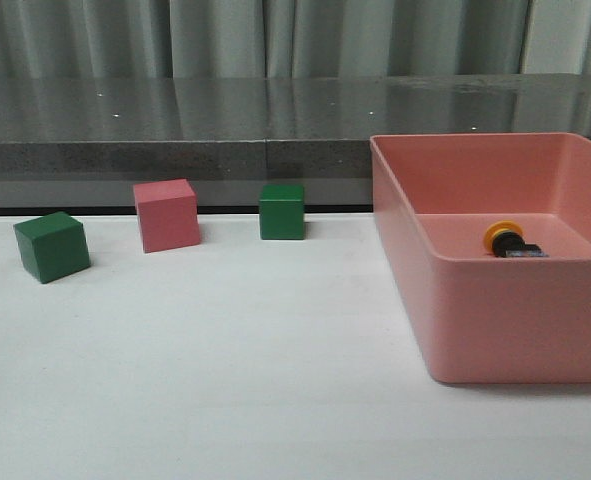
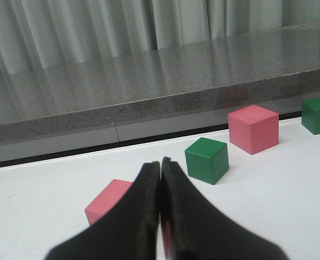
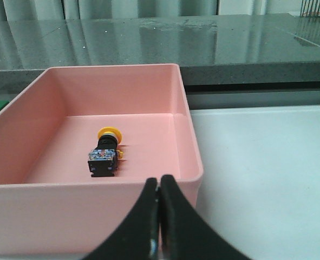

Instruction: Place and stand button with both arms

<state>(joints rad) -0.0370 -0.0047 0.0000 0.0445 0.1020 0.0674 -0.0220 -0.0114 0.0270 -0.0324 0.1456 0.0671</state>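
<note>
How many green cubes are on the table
2: one green cube far left beside the pink cube, the other green cube between that pink cube and the pink bin.

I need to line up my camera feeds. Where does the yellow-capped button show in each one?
Front view: the button lies on its side on the floor of the pink bin, at the right of the picture.
Left wrist view: not in it; only cubes on the table.
Right wrist view: the button lies on its side in the same bin, beyond the shut right gripper.
Shared landmark: the pink bin, seen in the front and right wrist views.
</note>
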